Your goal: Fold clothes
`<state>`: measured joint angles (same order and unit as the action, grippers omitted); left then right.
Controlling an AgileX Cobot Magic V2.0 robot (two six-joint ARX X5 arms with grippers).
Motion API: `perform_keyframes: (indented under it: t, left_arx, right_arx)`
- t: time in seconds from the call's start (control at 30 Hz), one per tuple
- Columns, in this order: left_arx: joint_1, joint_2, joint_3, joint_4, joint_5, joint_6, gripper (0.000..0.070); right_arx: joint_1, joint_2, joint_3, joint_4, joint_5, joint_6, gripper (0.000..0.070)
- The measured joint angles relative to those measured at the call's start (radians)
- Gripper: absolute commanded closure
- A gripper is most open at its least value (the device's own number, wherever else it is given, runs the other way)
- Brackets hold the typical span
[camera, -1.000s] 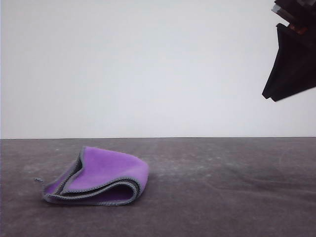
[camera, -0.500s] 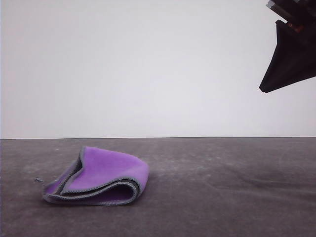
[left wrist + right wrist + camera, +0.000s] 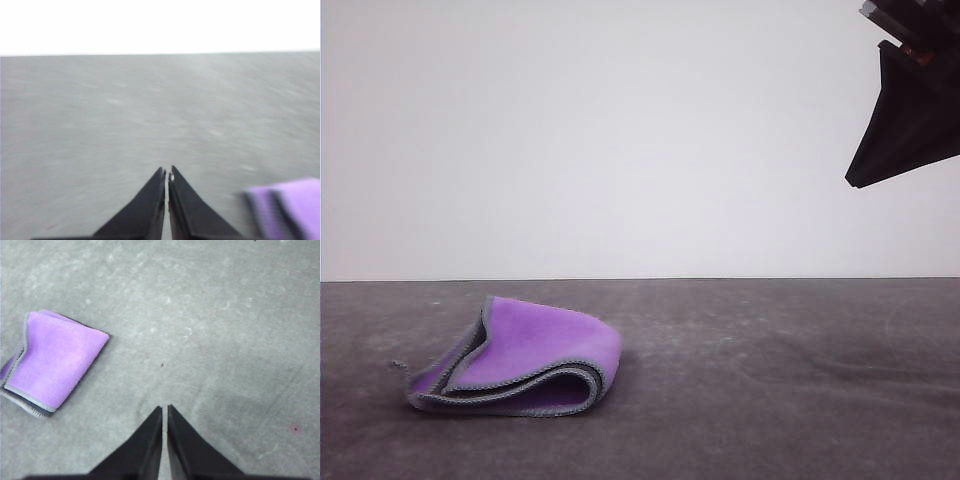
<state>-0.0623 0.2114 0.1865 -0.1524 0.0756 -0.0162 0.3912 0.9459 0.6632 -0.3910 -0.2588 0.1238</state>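
I see the cloth [image 3: 515,360] lying folded on the grey worktop [image 3: 770,400], purple face outside, with the light-grey stitched edge running along its open side and dark grey showing between the layers. The fold is loose, so the layers stand a little apart at the front, and a short thread sticks out at the corner that points away from the right pincer. Nothing touches the cloth.

My right pincer [image 3: 905,130] hangs high above the worktop, well apart from the cloth and off to its right side in the front view. In the right wrist view this pincer [image 3: 164,410] has its two black fingers almost together, only a thin slit between them, and they hold nothing; the cloth [image 3: 52,360] lies far from the tips.

My left pincer [image 3: 167,172] is also nearly closed and holds nothing. It is high over the worktop, and the cloth [image 3: 287,207], blurred here, lies near it on one side, not touching.
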Motion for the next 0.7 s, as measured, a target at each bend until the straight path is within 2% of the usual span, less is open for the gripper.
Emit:
perform_keyframes:
  t: [0.23,0.37,0.7]
  left_arx:
    - [0.077,-0.153,-0.148,0.003,-0.006,0.025,0.07]
    - [0.11,-0.207,-0.154,0.0,-0.011,0.036,0.07]
    - [0.111,-0.207,-0.154,0.007,-0.018,0.06,0.07]
  right_arx:
    - [0.0,0.0,0.0,0.0,0.0,0.0,0.0686]
    - [0.0,0.0,0.0,0.0,0.0,0.0,0.0686]
    - [0.0,0.0,0.0,0.006,0.0,0.0,0.0686]
